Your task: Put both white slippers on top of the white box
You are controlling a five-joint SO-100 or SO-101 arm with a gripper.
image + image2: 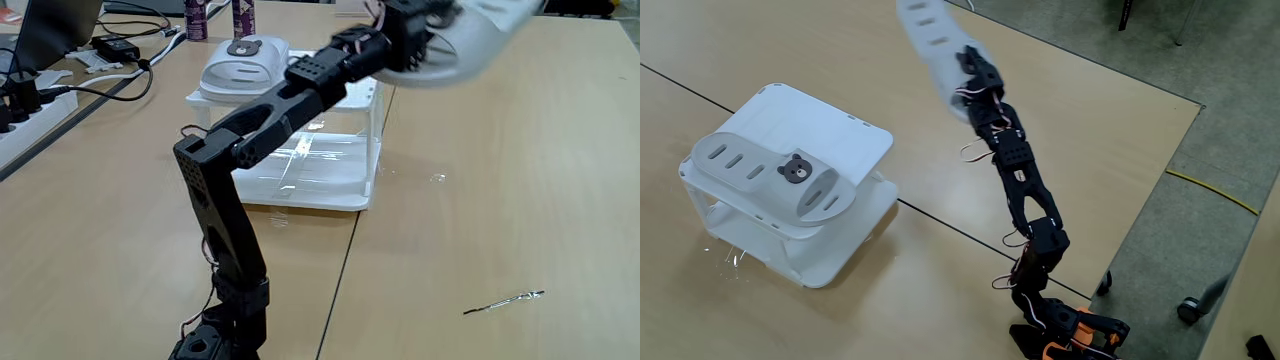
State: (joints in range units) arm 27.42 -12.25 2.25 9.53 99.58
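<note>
One white slipper [765, 172] with a brown bear badge lies flat on the slatted top of the white box [855, 135], which stands at the left in a fixed view. It also shows as the slipper [243, 62] on the box [320, 180] behind the arm. A second white slipper [928, 40] hangs blurred in the air to the right of the box, and my gripper [968, 72] is shut on it. From the other side the gripper [420, 40] grips that slipper [490, 35] above the table, right of the box.
A power strip [25, 105], black cables and an adapter [118, 47] lie at the back left, with two bottles [196, 18] behind the box. A thin metal piece [505, 299] lies on the table front right. The table edge [1140, 215] runs close beside the arm base.
</note>
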